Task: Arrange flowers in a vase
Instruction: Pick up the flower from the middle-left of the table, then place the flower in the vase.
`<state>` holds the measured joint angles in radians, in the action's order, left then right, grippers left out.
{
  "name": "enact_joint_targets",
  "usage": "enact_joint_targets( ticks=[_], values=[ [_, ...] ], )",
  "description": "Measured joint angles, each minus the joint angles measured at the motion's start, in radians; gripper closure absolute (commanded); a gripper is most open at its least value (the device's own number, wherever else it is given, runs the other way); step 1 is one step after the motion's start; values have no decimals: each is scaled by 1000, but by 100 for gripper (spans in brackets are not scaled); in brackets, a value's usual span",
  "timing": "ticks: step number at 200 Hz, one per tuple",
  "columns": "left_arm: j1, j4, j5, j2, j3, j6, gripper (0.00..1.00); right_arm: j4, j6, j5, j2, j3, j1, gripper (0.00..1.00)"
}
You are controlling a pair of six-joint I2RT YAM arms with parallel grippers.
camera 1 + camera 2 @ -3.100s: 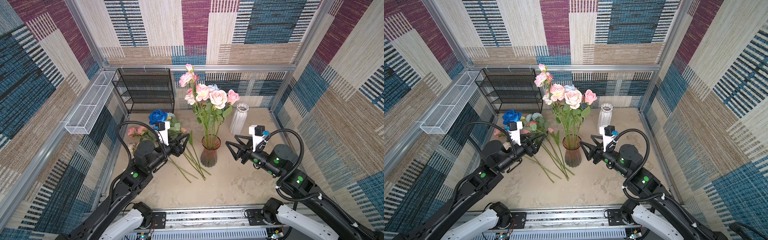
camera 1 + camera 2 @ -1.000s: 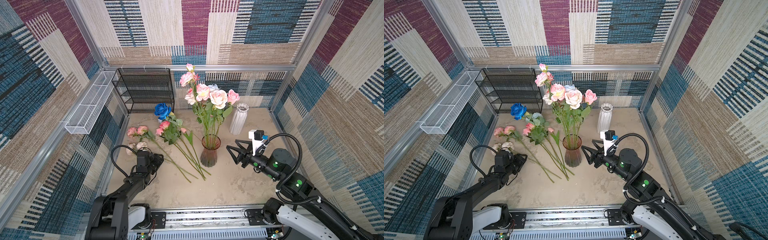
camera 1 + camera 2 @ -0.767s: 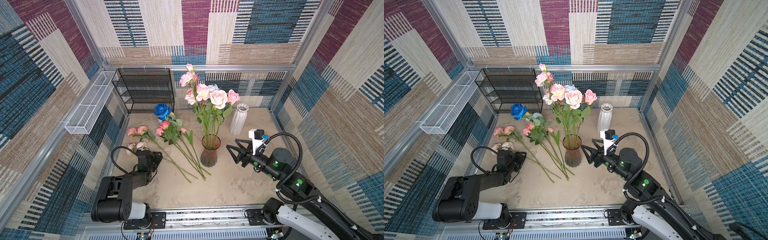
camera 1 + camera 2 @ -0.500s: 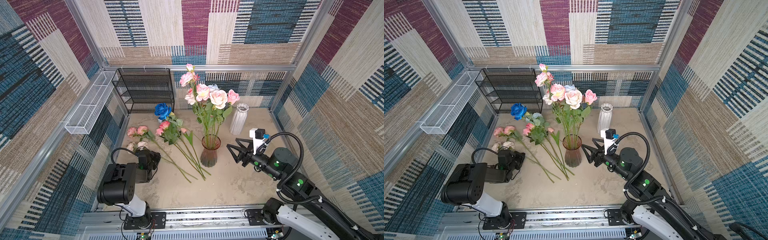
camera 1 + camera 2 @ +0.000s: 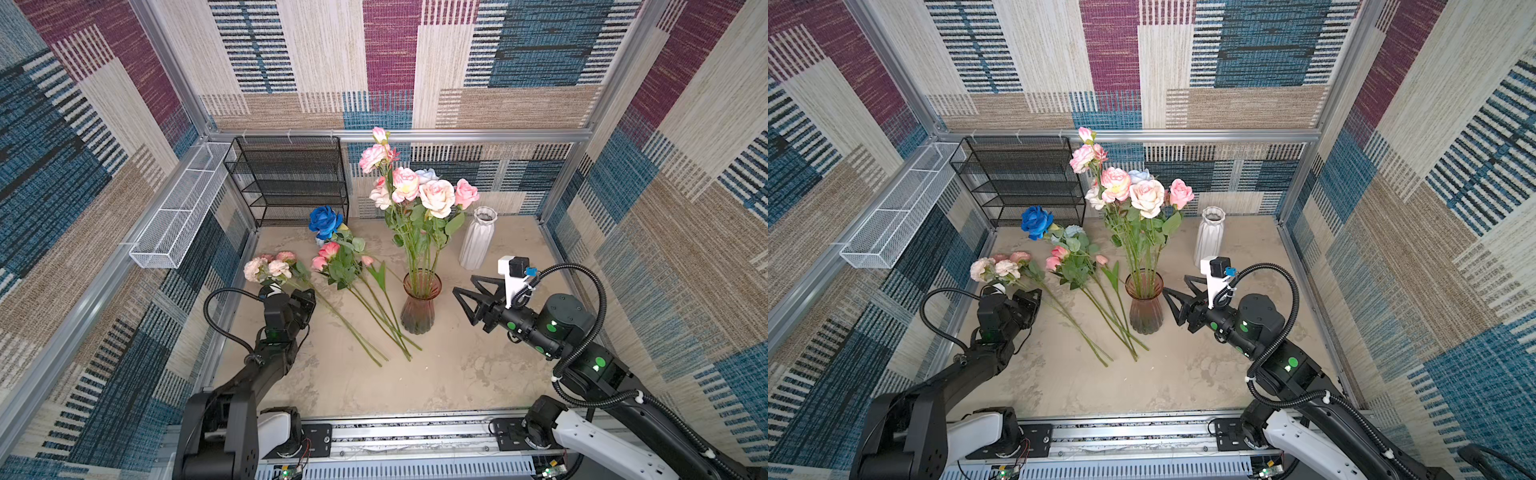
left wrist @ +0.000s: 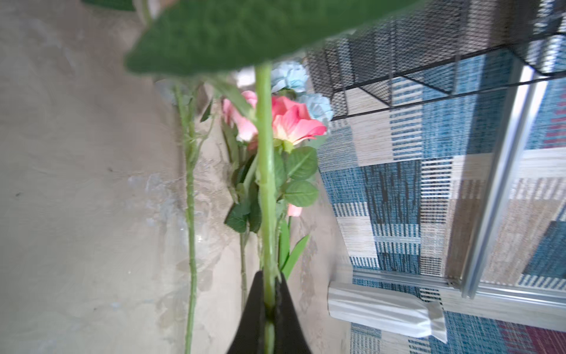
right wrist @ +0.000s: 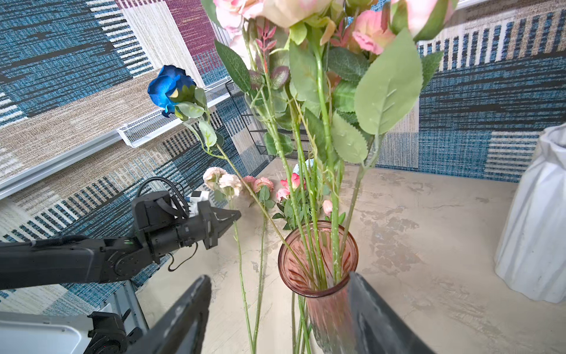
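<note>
Your left claw (image 5: 306,296) is pressed together on the green stem (image 6: 266,190) of the cream-and-pink peony spray (image 5: 268,268); in the left wrist view you see its two black fingers (image 6: 251,309) pinching that stem from either side, with a big leaf (image 6: 245,33) blurred close to the lens. The spray's heads are raised off the tabletop (image 5: 457,374) near the left wall; its stem runs from them past the claw toward the front edge.

Beside it lie the other loose flowers: two pink roses (image 5: 324,255); a pale blue bloom (image 5: 1072,231); a short pink tulip (image 5: 367,260). Their stems fan together and end on the tabletop just in front of the glass vase (image 5: 419,309).

That vase, rose-tinted, stands upright mid-tabletop and holds a bunch of pink, peach and cream roses (image 5: 432,197) standing tall, and a deep blue rose leaning out to the left.

Your right claw (image 5: 464,284) is spread wide and grips nothing; in both top views it points at the glass vase from the right, just beside it, with a sliver of tabletop between; in the right wrist view the vase (image 7: 318,275) shows between that claw's two fingers (image 7: 190,306). A white ribbed vase (image 5: 478,239) stands beyond that claw, near the back wall.
</note>
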<state>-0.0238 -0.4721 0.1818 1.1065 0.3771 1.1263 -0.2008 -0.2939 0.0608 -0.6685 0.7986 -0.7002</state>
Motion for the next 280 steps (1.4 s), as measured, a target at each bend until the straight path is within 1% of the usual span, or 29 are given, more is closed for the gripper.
enact_joint_targets(
  ticks=[39, 60, 69, 82, 93, 105, 119, 152, 202, 218, 251, 280],
  values=[
    [3, 276, 6, -258, 58, -39, 100, 0, 4, -1, -2, 6, 0, 27],
    [5, 420, 21, -397, 108, -87, 100, 0, 8, 6, -8, 19, 0, 27],
    [5, 476, 37, -449, 138, -104, 100, 1, 9, 21, -15, 25, 0, 28],
    [5, 554, 55, -517, 193, -134, 100, 1, 17, 52, -30, 36, 0, 32],
    [5, 610, 68, -562, 240, -160, 100, 2, 25, 90, -55, 53, 0, 35],
    [5, 664, 88, -597, 293, -189, 100, 3, 30, 141, -91, 74, -3, 35],
    [13, 693, 116, -621, 356, -225, 100, 10, 36, 185, -132, 92, -23, 32],
    [27, 676, 233, -638, 433, -289, 100, 18, 68, 239, -251, 189, -154, 30],
    [34, 477, 454, -641, 494, -314, 100, 43, 90, 359, -463, 382, -275, 28],
    [39, 416, 509, -636, 505, -314, 100, 55, 102, 404, -535, 455, -309, 28],
    [46, 325, 584, -608, 511, -312, 100, 75, 112, 494, -681, 586, -349, 28],
    [51, 248, 621, -569, 505, -284, 100, 76, 119, 550, -766, 674, -378, 30]
  ],
)
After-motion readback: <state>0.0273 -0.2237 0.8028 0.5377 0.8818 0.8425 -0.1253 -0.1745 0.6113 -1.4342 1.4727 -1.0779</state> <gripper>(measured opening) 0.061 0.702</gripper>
